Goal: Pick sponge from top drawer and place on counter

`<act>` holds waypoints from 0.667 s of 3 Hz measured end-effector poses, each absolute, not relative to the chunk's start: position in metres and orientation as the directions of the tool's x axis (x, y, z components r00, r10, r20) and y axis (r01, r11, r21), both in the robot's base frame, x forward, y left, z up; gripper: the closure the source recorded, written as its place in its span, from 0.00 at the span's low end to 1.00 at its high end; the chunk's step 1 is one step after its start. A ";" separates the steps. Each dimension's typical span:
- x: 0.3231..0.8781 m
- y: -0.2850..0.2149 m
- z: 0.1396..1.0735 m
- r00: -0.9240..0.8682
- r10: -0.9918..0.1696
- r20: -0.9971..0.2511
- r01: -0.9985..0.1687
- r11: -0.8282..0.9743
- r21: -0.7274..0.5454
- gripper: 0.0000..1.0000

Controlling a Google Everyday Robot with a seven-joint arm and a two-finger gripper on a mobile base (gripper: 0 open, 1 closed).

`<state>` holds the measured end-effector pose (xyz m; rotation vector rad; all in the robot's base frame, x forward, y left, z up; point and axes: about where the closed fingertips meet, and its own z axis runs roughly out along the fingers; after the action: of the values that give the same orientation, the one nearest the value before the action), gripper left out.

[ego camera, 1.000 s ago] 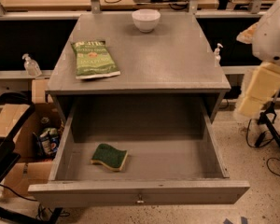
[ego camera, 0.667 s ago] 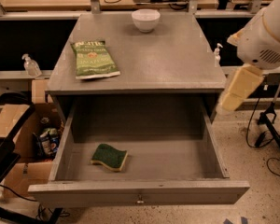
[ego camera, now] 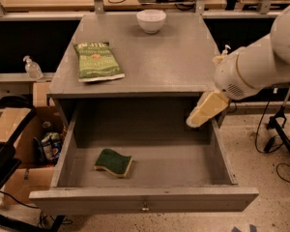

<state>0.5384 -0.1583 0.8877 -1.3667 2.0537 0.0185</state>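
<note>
Gaping drawer: the wide, shallow grey wooden top drawer is pulled out, with its plain front panel and small metal knob nearest of all.
Sponge: the small wavy-edged sponge, dark green scouring top over yellow foam, lies flat on the drawer floor, left of the drawer's middle and towards its front. It has not shifted over the last second.
Gripper: the cream-coloured two-finger gripper on the rounded white arm hangs tilted over the drawer's right rear corner, well apart from the sponge. It is spread wide open.
Change: a second ago the gripper hung outside the drawer's right wall. It has since swung inward and lower, over the drawer's opening.
Meaning: the reach looks begun but the pick is not. The gripper must likely cross leftward and forward, then descend on the sponge.
Counter: the flat grey matte counter lies above and behind the drawer.
Beyond: a green chip bag lies above the drawer's left rear, and a round white bowl stands farthest behind the drawer.
</note>
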 end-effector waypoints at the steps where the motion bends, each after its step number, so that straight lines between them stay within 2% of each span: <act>1: 0.536 -0.149 0.889 -0.260 -0.770 -0.583 -0.752 0.540 -0.379 0.00; 2: 0.545 -0.148 0.896 -0.242 -0.758 -0.605 -0.725 0.556 -0.406 0.00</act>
<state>0.5445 -0.1476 0.8965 -1.1928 1.9964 -0.0527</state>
